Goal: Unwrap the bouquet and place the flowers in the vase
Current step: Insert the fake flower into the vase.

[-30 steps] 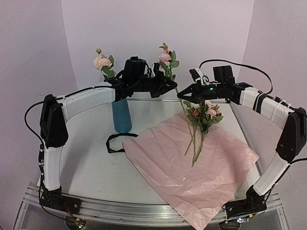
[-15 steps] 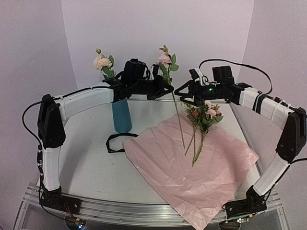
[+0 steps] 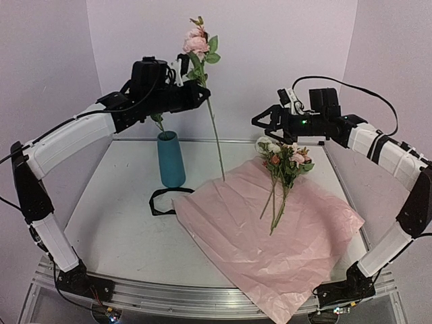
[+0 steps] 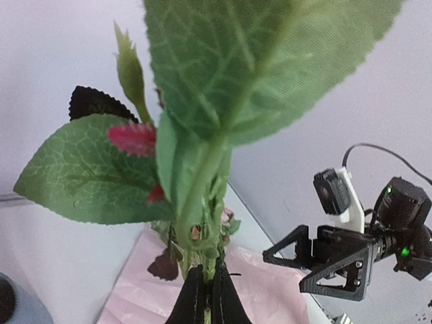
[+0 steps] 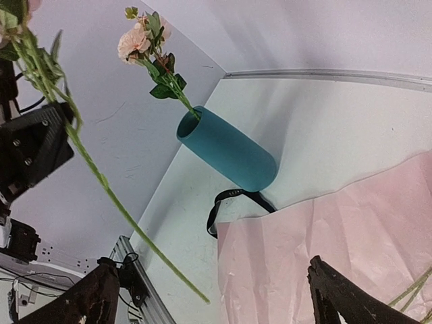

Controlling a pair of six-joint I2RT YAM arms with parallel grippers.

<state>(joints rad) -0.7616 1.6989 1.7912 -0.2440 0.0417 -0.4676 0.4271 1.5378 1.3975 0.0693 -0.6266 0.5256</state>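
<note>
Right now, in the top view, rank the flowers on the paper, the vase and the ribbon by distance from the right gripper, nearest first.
1. Flowers, just below the right gripper, on the paper.
2. Vase, across the table to the left.
3. Ribbon, flat in front of the vase.

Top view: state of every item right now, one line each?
left gripper: shut on rose, held high.
right gripper: open, empty.
vase: upright, one flower in it.
other flowers: lying on wrapping paper.
wrapping paper: spread open.
ribbon: untied, lying loose.
</note>
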